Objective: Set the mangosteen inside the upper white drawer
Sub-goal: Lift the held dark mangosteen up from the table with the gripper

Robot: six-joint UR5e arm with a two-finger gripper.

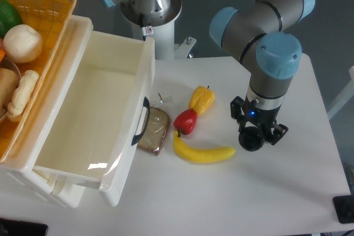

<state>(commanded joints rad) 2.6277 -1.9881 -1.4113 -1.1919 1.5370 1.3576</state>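
The mangosteen [250, 140] is a glossy dark ball over the right of the table, directly under my gripper [255, 136]. The gripper points straight down, and its fingers [280, 131] stand close against the ball on either side, so it looks shut on the ball well above the table. The wrist hides the fingertips. The upper white drawer [83, 153] is pulled out wide at the left, with nothing inside and its dark curved handle [141, 121] facing the table's middle. The gripper is well to the right of the drawer.
Between gripper and drawer lie a yellow banana [202, 153], a red pepper [186, 121], a yellow pepper [202, 99] and a slice of brown bread [154, 130]. An orange wicker basket [52, 31] with vegetables sits on the drawer unit's left. A second robot base [149, 9] stands behind.
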